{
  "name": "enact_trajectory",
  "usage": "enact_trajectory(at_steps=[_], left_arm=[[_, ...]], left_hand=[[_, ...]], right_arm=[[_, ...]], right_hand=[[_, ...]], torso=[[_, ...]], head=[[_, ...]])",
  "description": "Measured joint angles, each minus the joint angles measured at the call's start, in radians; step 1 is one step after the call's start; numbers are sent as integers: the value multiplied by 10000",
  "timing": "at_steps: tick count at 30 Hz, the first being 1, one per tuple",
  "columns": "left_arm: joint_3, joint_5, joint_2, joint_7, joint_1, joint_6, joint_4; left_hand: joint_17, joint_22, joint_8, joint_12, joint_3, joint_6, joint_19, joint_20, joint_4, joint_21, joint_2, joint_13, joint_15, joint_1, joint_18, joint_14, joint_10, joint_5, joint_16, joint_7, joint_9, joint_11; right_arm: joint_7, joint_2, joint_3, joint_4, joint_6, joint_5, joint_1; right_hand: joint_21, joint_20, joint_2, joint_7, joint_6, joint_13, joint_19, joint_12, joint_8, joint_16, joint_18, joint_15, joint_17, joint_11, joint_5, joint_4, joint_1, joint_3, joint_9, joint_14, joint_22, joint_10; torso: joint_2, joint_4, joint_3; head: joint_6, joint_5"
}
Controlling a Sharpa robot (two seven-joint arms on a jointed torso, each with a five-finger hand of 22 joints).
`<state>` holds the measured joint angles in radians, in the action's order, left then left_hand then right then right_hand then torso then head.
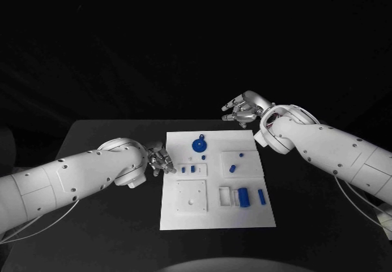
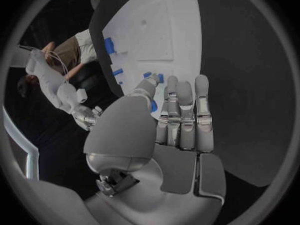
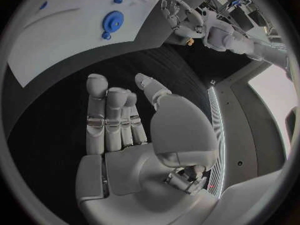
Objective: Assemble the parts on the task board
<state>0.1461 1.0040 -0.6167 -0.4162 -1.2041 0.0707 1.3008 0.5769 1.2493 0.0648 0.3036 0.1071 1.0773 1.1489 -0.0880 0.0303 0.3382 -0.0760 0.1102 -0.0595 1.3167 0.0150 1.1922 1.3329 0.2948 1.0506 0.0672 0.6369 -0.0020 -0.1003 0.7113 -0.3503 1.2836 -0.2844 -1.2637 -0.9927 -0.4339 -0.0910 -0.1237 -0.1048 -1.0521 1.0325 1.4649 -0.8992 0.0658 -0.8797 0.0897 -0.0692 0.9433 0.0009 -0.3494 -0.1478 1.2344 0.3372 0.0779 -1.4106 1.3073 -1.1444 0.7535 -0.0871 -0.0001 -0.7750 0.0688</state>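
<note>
While both hands hold nothing, fingers apart, the left hand [image 1: 161, 160] hovers beside the task board [image 1: 214, 211] mid-worktop; the right hand [image 1: 243, 110] hangs beyond its far edge.

one task board [image 1: 214, 211], eight blue parts [image 1: 199, 145]

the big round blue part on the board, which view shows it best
The right wrist view: the round blue part is large there, its disc and small lobe plain on the task board. The head view shows it smaller, near the board's far edge. In the left wrist view I cannot pick it out.
</note>
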Motion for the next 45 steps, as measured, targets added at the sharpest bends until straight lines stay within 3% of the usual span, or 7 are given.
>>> enact_trajectory(at_steps=[3,7,12,16,21,35,45], left_arm=[[-144,-198,-225,557,-157,157,263],[-240,-317,-238,1726,-317,813,398],[-264,-73,152,3106,-372,1665,146],[-236,477,641,3956,-388,2131,-295],[-88,1375,1253,4655,-386,2493,-952],[608,3670,2643,5240,-237,2565,-2680],[773,4767,3105,5283,74,2296,-3457]], left_hand=[[-406,-215,0,-1012,520,-34,-21,171,-650,-349,244,-421,183,667,10,-183,-214,-27,-476,226,-1576,213],[-808,-104,0,-2084,945,-145,-122,316,-1258,-501,281,-471,317,898,320,-164,-381,-160,-910,363,-3270,380],[-1249,389,0,-2410,1302,199,-108,509,-1680,-501,303,-502,474,806,631,-8,-967,-660,-1146,378,-4971,680],[-1450,405,0,-2409,1355,102,144,602,-1671,-550,272,-504,522,739,630,342,-1352,-1187,-1156,387,-5368,809],[-1574,365,1,-2409,1338,98,600,594,-1647,-559,114,-503,465,581,780,789,-1400,-1355,-906,391,-5650,790],[-1604,589,1,-2409,1256,43,938,537,-1519,-601,-44,-503,416,555,776,1014,-1487,-1391,-157,336,-5686,772],[-1632,587,1,-2409,1256,-11,1099,518,-1519,-600,-163,-502,401,595,782,1215,-1863,-1324,109,321,-5685,826]], right_arm=[[19,11,0,-62,-12,27,2],[88,-4,-2,-190,-51,122,4],[234,-41,-2,-326,-149,310,6],[398,-91,-2,-394,-232,488,7],[613,-163,1,-435,-307,697,7],[905,-310,0,-439,-467,957,5],[967,-343,-3,-398,-560,1005,-17]], right_hand=[[580,0,0,0,0,-779,0,775,0,253,1,-4,-180,-29,0,-57,0,57,0,85,0,170],[1562,0,-40,-26,-31,-2273,0,2011,0,482,98,-20,-352,-48,0,-165,-40,251,0,127,-252,-35],[2472,1,-31,-25,-176,-4624,1,4151,0,692,102,-39,-666,-38,-30,-212,-153,620,-1,176,-687,-583],[2699,45,-26,-33,-296,-7542,36,6743,0,845,91,17,-970,180,-30,-293,-158,725,0,217,-953,-1314],[2725,127,42,-29,-301,-9128,-19,7944,0,849,133,123,-1125,347,-30,-301,-226,717,-15,264,-1072,-1535],[2725,165,41,-65,-260,-9648,17,8228,0,801,198,192,-1251,407,-109,-271,-224,747,-24,261,-1134,-1551],[2723,165,40,-68,-256,-9647,18,8228,0,743,203,192,-1302,441,-108,-233,-224,785,-23,262,-1156,-1514]], torso=[[-5,-1,1],[-6,5,4],[3,31,4],[21,63,4],[53,116,6],[180,293,73],[273,414,100]], head=[[17,3],[64,0],[131,-12],[177,-29],[230,-58],[375,-226],[423,-292]])
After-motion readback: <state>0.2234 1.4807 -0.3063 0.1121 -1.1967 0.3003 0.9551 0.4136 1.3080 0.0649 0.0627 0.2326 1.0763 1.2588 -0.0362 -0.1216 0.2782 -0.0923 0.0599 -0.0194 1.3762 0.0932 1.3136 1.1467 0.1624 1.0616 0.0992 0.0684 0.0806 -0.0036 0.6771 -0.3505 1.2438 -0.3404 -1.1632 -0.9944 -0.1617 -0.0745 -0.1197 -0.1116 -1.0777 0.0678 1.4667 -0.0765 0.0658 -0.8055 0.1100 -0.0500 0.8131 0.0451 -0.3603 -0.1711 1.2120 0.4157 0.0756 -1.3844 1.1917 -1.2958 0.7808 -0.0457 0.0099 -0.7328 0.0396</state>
